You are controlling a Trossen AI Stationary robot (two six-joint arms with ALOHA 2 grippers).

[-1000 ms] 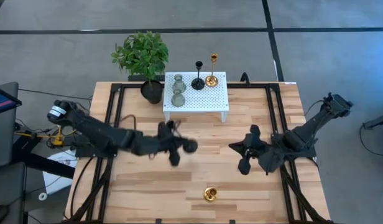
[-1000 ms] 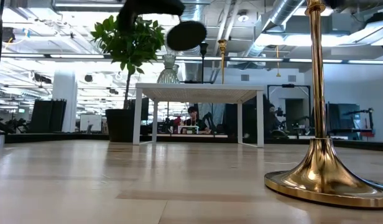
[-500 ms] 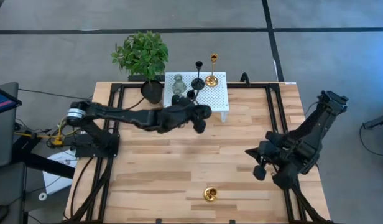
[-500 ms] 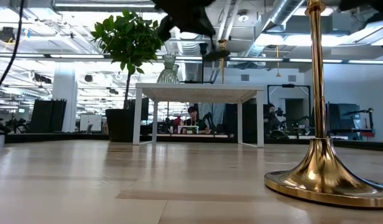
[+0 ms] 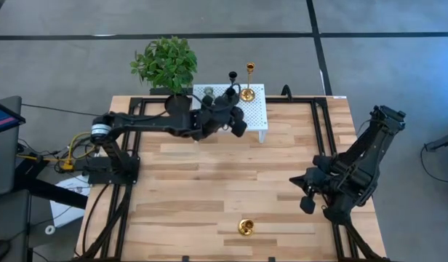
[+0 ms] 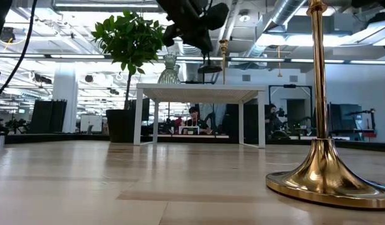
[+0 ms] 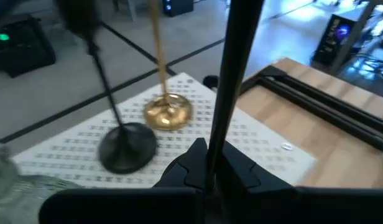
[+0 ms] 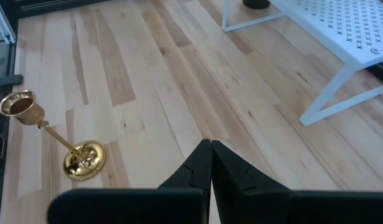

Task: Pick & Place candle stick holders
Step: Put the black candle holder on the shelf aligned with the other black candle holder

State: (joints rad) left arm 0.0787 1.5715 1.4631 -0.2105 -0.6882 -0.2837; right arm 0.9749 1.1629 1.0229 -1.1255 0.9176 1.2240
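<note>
My left gripper (image 5: 228, 116) hangs over the white perforated stand (image 5: 257, 115) at the far middle of the table, shut on a black candle stick holder (image 7: 232, 81). On the stand are another black holder (image 7: 128, 146), a gold one (image 7: 168, 112) and a grey-green one (image 5: 208, 92), each standing on its round base. A second gold holder (image 5: 245, 227) stands on its base near the table's front edge. My right gripper (image 5: 305, 195) waits shut and empty at the table's right. My left gripper pinches the black holder's slim stem (image 7: 214, 146) between its two fingers. The fingers come nearly level from the table's left and lie across the stem. The holder is tilted and lifted clear above the stand, with its round base (image 5: 238, 127) below the fingers.
A black pot with a green plant (image 5: 166, 65) stands just left of the stand. Black frame rails (image 5: 322, 138) run along the table's left and right sides. Bare wood lies between the stand and the near gold holder (image 8: 83, 158).
My left gripper has carried the black holder up and toward the far edge, from the table's middle to above the white stand, turning as it went. My right gripper has drawn back toward the table's right edge and stayed shut.
</note>
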